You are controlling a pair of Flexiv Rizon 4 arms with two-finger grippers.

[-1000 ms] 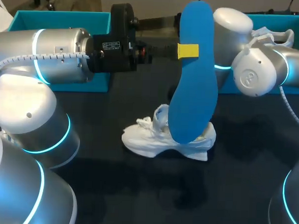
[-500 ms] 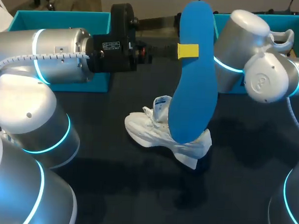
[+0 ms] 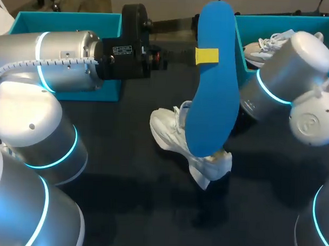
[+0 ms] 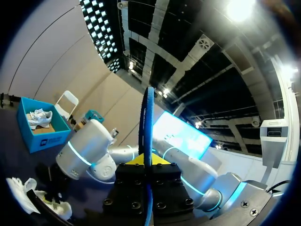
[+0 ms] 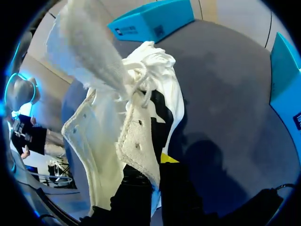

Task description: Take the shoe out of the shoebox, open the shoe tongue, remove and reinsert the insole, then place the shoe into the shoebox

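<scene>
A blue insole [image 3: 211,97] stands upright above the table's middle, with my left gripper [image 3: 207,55] shut on its upper part. In the left wrist view the insole [image 4: 147,127] shows edge-on between the yellow tips. The white shoe [image 3: 177,137] hangs tilted just above the dark table, half hidden behind the insole. My right gripper [image 5: 157,165] is shut on the shoe [image 5: 103,136] at its collar edge, and the tongue and laces spread out ahead of it. The right arm [image 3: 296,73] comes in from the right; its fingers are hidden in the head view.
A teal shoebox [image 3: 276,20] at the back right holds a second white shoe [image 3: 264,44]. Another teal box [image 3: 65,21] stands at the back left, behind my left arm. The dark tabletop [image 3: 150,209] lies bare in front of the shoe.
My right arm has swung right and toward the front, turning the shoe so its heel comes forward and lifting it off the table. The left arm and insole have stayed still.
</scene>
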